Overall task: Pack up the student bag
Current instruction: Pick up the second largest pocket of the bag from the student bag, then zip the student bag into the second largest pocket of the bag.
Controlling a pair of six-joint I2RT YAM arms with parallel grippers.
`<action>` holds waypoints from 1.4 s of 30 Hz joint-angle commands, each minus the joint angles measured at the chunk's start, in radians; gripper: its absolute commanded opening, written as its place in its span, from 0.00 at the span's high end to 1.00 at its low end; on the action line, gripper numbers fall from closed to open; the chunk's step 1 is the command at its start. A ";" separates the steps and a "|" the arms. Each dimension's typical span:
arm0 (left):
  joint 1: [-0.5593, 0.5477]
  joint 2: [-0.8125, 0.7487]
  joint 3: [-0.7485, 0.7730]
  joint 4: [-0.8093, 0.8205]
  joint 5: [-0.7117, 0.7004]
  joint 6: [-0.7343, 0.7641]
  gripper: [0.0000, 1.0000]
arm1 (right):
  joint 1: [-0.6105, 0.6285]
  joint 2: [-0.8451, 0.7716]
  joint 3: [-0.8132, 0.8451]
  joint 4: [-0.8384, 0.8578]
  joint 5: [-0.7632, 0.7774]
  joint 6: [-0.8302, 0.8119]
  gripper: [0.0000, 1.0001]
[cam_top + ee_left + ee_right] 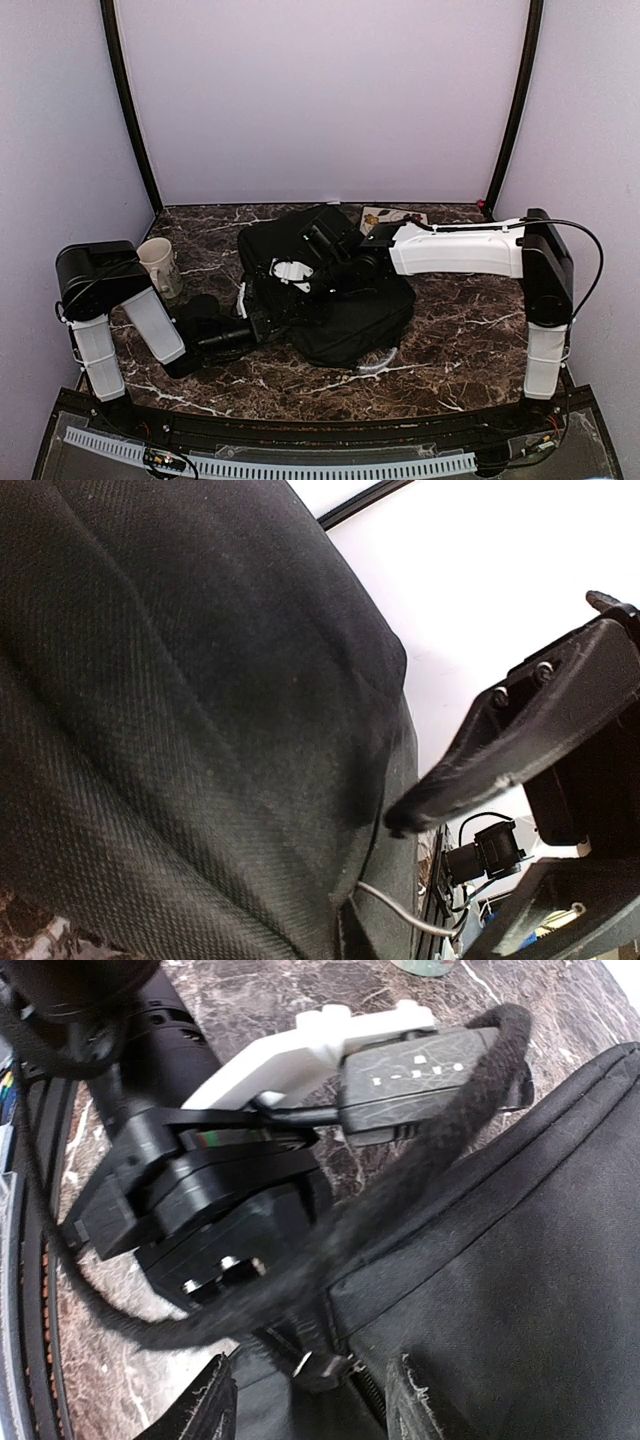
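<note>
The student bag (345, 295) is a big black fabric bag lying in the middle of the marble table. My left gripper (252, 322) sits low at its left edge. In the left wrist view the bag's cloth (180, 730) fills most of the frame. The upper fingertip (400, 818) presses on the cloth's edge, and my left gripper (425, 875) is open. My right gripper (280, 295) reaches in from the right over the bag. In the right wrist view my right gripper (310, 1410) stands open, with the zipper pull (325, 1365) between its fingers, untouched.
A beige cup (160, 265) stands at the left beside the left arm. A printed card (392, 216) lies at the back behind the bag. A fuzzy black strap (400, 1190) loops over the left gripper's body (200, 1210). A thin white cord (378, 365) trails from the bag's front.
</note>
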 commanded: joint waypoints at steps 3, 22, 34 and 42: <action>0.008 -0.022 -0.013 0.118 -0.013 0.002 1.00 | 0.012 0.039 0.018 0.075 0.032 0.071 0.53; 0.007 -0.020 -0.056 0.142 -0.054 -0.022 1.00 | -0.045 -0.024 -0.041 0.117 0.090 0.227 1.00; 0.007 -0.022 -0.088 0.149 -0.070 -0.031 1.00 | -0.249 -0.087 -0.101 0.091 0.013 0.299 1.00; 0.007 -0.026 -0.089 0.138 -0.070 -0.029 1.00 | -0.388 -0.125 -0.135 0.054 -0.016 0.300 1.00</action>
